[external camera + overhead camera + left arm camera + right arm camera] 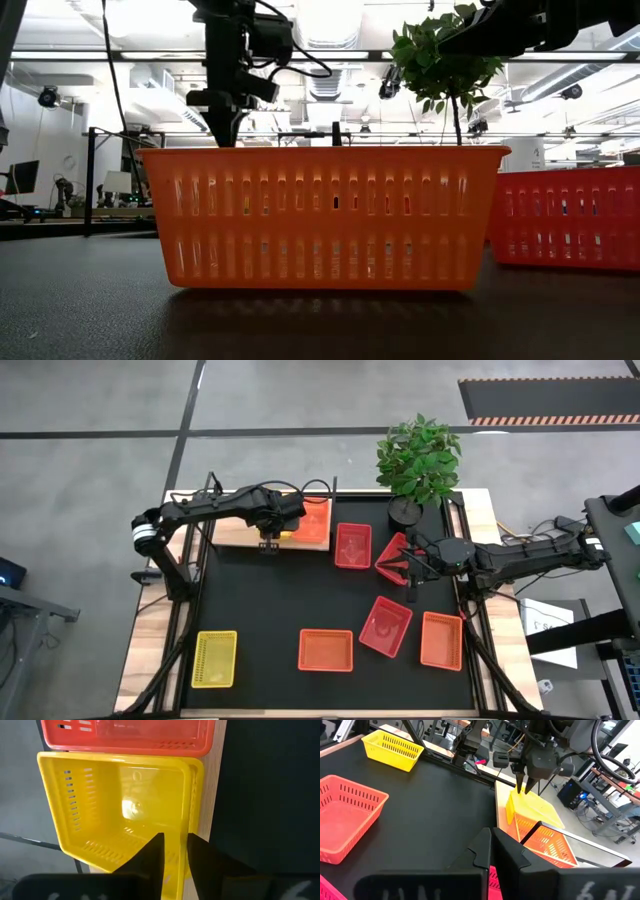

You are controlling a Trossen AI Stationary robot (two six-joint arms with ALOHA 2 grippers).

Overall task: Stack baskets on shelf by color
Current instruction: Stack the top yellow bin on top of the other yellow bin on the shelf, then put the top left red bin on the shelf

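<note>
Yellow basket [125,815] sits tilted on the shelf [232,532], beside the orange basket [312,520]. Left pincer [174,851] is directly above its near rim, clenched on that wall. Left arm reaches across from the tabletop's left edge, wrist pointing down. Right pincer [409,569] hovers closed and empty over a red basket [392,553] toward the tabletop's back right, arm stretched in from the right.

Potted plant [417,463] at one o'clock on the table's far edge; black mat [290,595] across the tabletop centre.
</note>
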